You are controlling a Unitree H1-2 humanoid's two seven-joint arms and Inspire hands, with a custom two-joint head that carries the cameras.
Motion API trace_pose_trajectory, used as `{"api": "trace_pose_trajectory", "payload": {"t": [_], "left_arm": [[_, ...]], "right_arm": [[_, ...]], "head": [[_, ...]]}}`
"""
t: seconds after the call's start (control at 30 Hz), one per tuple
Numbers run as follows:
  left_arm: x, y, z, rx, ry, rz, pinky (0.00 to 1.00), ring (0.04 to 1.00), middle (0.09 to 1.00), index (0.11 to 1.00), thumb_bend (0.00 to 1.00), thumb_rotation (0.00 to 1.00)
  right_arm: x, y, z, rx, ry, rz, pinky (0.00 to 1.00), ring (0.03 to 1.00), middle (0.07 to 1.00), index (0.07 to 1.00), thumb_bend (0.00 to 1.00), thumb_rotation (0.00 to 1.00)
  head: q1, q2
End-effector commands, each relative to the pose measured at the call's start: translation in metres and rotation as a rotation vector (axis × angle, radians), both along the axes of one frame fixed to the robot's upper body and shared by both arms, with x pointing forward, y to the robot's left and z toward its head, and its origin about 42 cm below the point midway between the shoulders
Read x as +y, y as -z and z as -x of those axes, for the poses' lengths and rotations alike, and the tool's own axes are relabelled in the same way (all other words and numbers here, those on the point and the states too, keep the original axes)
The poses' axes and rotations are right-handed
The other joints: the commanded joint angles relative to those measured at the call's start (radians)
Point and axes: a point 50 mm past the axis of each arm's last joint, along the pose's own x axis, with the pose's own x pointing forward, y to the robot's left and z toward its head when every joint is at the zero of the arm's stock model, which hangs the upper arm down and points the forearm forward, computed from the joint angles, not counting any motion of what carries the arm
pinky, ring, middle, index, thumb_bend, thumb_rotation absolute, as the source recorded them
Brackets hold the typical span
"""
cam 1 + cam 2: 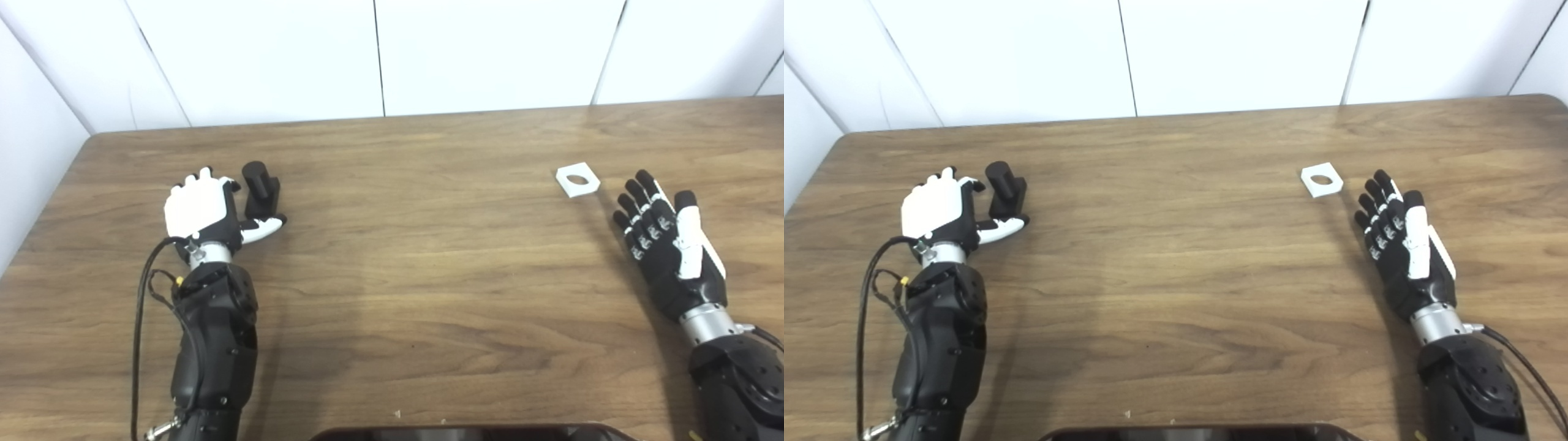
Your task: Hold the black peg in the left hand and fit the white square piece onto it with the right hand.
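The black peg (261,191) stands upright on its square base at the left of the wooden table (416,257). My left hand (202,208) hovers just left of it, open; its thumb reaches along the front of the peg's base and its curled fingers stay clear of the peg. The white square piece (577,179), with a round hole in its middle, lies flat at the right. My right hand (667,245) hovers open, fingers spread and pointing toward the piece, a short way below and to the right of it without touching.
White wall panels (380,55) stand behind the table's far edge. A dark curved object (471,433) shows at the bottom edge. A black cable (139,318) loops beside my left forearm. Bare wood lies between the two hands.
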Motion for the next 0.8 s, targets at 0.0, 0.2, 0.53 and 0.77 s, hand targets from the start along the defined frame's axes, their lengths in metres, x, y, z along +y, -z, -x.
{"api": "trace_pose_trajectory", "payload": {"t": [0.0, 0.2, 0.53, 0.77], "left_arm": [[0.003, -0.026, -0.014, -0.094, -0.007, -0.061, 1.00, 1.000, 1.000, 0.777, 0.79, 0.56], [0.001, -0.026, -0.020, -0.087, -0.012, -0.072, 1.00, 1.000, 1.000, 0.782, 0.79, 0.56], [0.000, -0.024, -0.032, -0.069, -0.028, -0.097, 1.00, 1.000, 1.000, 0.778, 0.80, 0.57], [-0.003, -0.023, -0.039, -0.058, -0.033, -0.116, 1.00, 1.000, 1.000, 0.779, 0.80, 0.56]], "right_arm": [[0.000, -0.002, -0.001, -0.010, -0.017, -0.001, 1.00, 1.000, 1.000, 1.000, 0.62, 1.00], [-0.001, 0.000, 0.000, -0.007, -0.016, -0.006, 1.00, 1.000, 1.000, 1.000, 0.61, 1.00], [-0.002, 0.001, 0.000, -0.011, -0.017, -0.006, 1.00, 1.000, 1.000, 1.000, 0.61, 1.00], [-0.002, 0.001, 0.001, -0.006, -0.020, -0.010, 1.00, 1.000, 1.000, 1.000, 0.61, 1.00]], "head": [[0.001, 0.001], [0.001, 0.001], [0.000, 0.000], [0.001, 0.000]]}}
